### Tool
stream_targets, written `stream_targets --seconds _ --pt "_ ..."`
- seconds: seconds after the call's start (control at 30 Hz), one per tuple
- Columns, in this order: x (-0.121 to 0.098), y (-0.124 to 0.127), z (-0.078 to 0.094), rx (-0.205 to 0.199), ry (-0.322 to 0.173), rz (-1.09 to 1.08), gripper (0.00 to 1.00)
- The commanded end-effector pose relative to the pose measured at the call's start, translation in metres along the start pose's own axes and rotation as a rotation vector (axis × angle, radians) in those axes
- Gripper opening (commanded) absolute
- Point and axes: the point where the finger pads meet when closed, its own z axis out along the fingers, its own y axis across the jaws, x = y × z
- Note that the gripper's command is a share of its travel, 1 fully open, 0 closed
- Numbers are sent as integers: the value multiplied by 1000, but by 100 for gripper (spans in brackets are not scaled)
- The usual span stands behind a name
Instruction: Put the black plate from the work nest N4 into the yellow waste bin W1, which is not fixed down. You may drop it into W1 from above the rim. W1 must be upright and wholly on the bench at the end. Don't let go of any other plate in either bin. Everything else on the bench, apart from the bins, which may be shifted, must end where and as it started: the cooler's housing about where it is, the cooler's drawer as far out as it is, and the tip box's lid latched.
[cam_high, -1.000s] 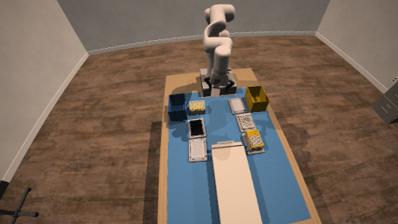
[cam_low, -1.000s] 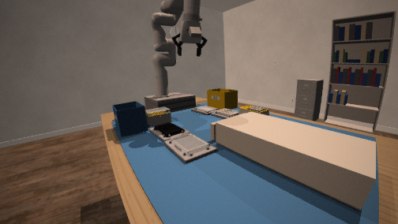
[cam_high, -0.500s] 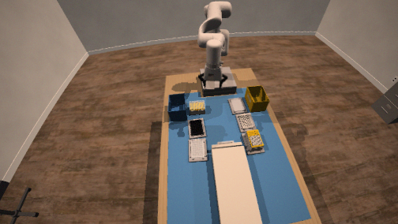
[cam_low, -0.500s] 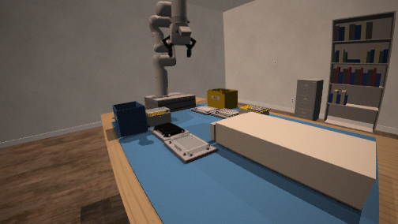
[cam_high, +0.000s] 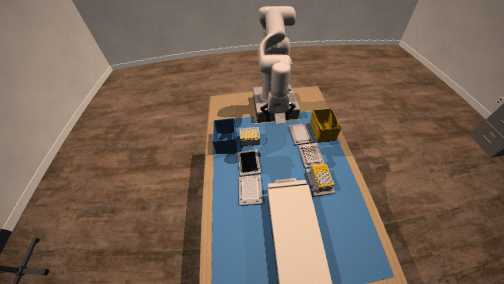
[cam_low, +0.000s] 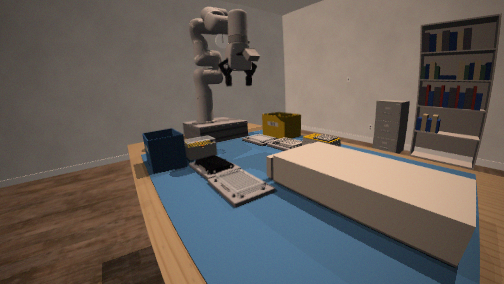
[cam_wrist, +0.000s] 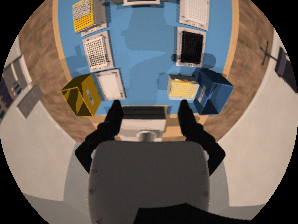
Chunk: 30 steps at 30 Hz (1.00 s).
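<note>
The black plate (cam_high: 249, 162) lies in a grey nest on the left side of the blue mat; it also shows in the exterior view (cam_low: 215, 164) and in the wrist view (cam_wrist: 190, 44). The yellow waste bin (cam_high: 325, 124) stands upright at the mat's far right corner, also seen in the exterior view (cam_low: 281, 124) and the wrist view (cam_wrist: 80, 94). My gripper (cam_low: 238, 78) (cam_wrist: 150, 106) hangs high above the robot's base, fingers pointing down, open and empty. It is far from both the plate and the bin.
A dark blue bin (cam_high: 225, 135) stands at the far left with a yellow-topped box (cam_high: 249, 135) beside it. White plates sit in nests (cam_high: 250, 190) (cam_high: 310, 154) (cam_high: 300, 133). A yellow box (cam_high: 320, 177) and a long beige housing (cam_high: 297, 230) lie nearer the camera.
</note>
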Motion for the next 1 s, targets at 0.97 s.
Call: stream_targets --seconds 0.97 --pt "21 11 47 0 6 -38 100"
